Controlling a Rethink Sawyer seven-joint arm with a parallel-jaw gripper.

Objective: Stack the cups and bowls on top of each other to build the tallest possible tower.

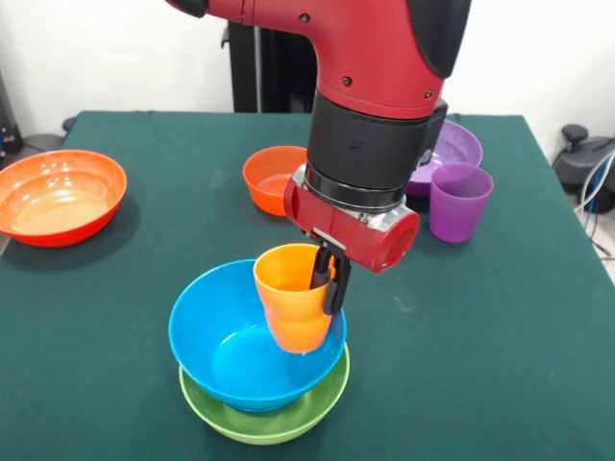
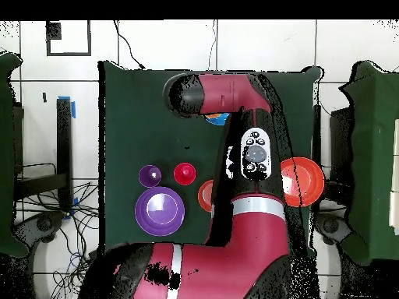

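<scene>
My gripper (image 1: 327,276) is shut on the rim of the waisted orange cup (image 1: 291,303), one finger inside and one outside. The cup hangs upright inside the right part of the deep light blue bowl (image 1: 226,341), which is nested in the lime green bowl (image 1: 269,421) at the table's near edge. I cannot tell if the cup's base touches the bowl. From overhead the arm hides this pile except for a blue sliver (image 2: 218,118). The small dark blue bowl is out of view.
A small orange bowl (image 1: 269,178) (image 2: 205,195) sits behind the pile. A wide orange-red bowl (image 1: 58,197) (image 2: 310,181) is at the left. A purple cup (image 1: 459,202) (image 2: 150,176) and a wide purple bowl (image 1: 459,144) (image 2: 160,210) are at the right. A red cup (image 2: 184,173) shows only overhead.
</scene>
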